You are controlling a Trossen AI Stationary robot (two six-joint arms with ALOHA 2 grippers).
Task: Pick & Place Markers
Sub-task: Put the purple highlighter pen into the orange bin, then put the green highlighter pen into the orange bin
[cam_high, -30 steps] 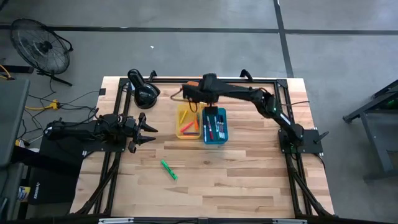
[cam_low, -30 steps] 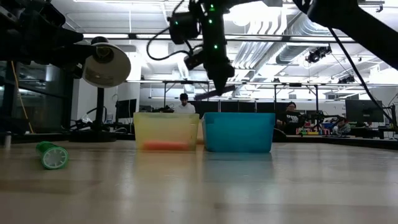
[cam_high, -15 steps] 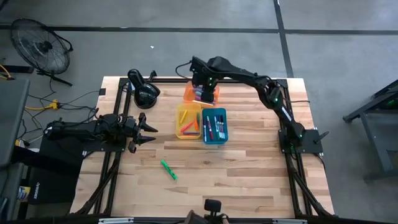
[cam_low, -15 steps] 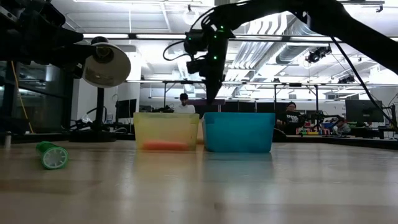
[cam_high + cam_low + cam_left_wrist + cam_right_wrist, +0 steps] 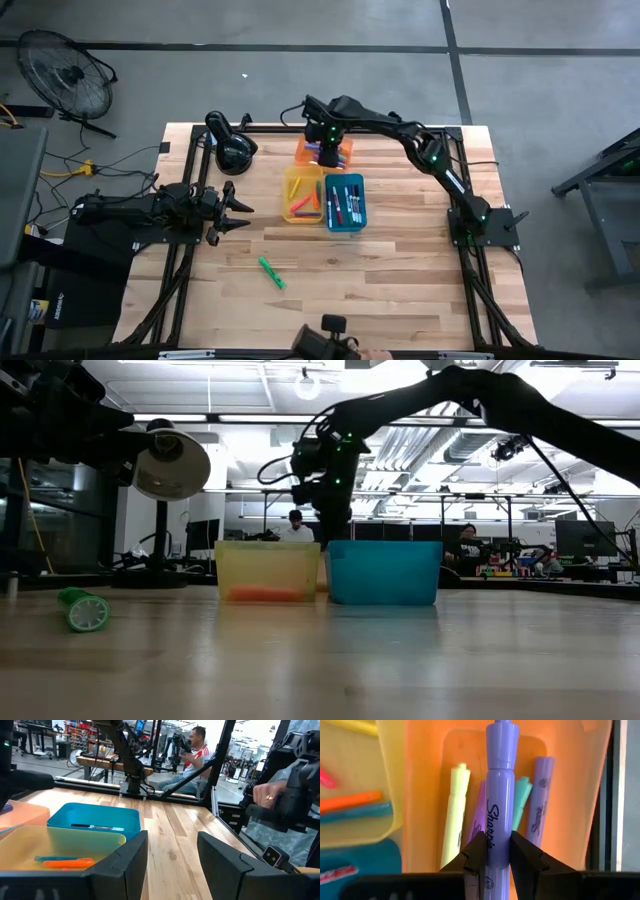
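**Purple highlighter held over the orange tray**

A green marker (image 5: 272, 272) is left on the table, nearest. The left gripper (image 5: 232, 211) is parked with fingers spread, empty. Farthest, a purple highlighter (image 5: 498, 795) is pinched by the right gripper (image 5: 494, 851) above the orange tray (image 5: 570, 785); release is judged next.

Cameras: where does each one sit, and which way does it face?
High: overhead, straight down; both arms, green marker loose.
Low: table height, looking across; yellow tray, blue tray, right arm above.
Left wrist: past open jaws at both trays.
Right wrist: down onto orange tray, purple marker clamped.
Shared: the trays.
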